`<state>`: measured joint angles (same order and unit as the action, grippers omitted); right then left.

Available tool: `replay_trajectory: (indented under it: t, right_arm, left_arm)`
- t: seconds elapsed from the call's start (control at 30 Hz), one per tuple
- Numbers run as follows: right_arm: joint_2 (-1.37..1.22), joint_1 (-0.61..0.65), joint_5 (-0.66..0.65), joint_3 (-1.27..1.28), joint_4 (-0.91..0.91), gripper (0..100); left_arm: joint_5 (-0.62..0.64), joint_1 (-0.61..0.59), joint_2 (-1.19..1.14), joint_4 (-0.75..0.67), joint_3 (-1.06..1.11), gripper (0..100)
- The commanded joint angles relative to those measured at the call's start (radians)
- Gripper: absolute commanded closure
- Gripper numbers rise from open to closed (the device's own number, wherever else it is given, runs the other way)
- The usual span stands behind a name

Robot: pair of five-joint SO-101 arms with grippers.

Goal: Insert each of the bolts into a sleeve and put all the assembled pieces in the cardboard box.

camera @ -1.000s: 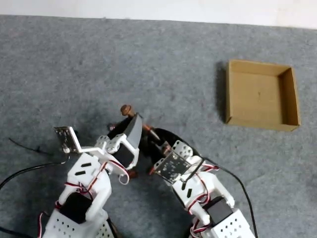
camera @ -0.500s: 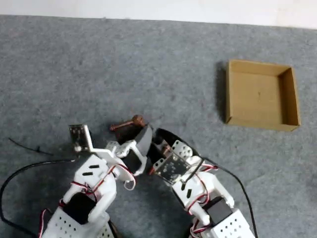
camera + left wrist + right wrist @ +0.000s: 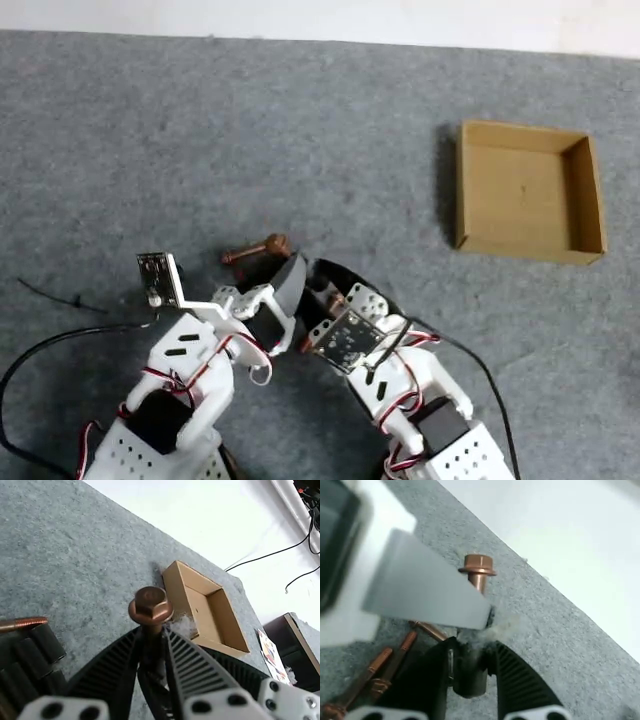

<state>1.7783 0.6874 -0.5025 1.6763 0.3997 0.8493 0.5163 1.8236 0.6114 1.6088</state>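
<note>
Left fingers (image 3: 192,664) (clamping a bolt (image 3: 150,607)) have swung toward the sleeve (image 3: 469,676).

Soft, even light falling from overhead across the grey mat (image 3: 250,120), cardboard box (image 3: 523,190) casting a dim shadow just beside one outer wall, darker shade pooling under the arms (image 3: 190,370), white surface (image 3: 200,515) beyond the mat glaring brightly in the wrist views
</note>
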Motion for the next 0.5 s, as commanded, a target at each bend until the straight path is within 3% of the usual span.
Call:
replay_trajectory:
  t: [0.0, 0.2, 0.3, 0.47]
  right_arm:
    - [0.013, -0.021, 0.003, 0.105, -0.053, 99.4]
    - [0.013, -0.044, 0.003, 0.107, -0.062, 99.4]
    - [0.013, -0.073, 0.009, 0.107, -0.088, 99.4]
    - [0.013, -0.084, 0.009, 0.108, -0.088, 99.4]
  left_arm:
    - [-0.005, 0.028, 0.001, 0.011, 0.01, 92]
    - [-0.005, 0.025, 0.001, 0.011, 0.019, 67]
    - [0.002, -0.002, 0.002, 0.011, 0.012, 65]
    - [0.138, -0.214, 0.004, 0.009, -0.047, 65]
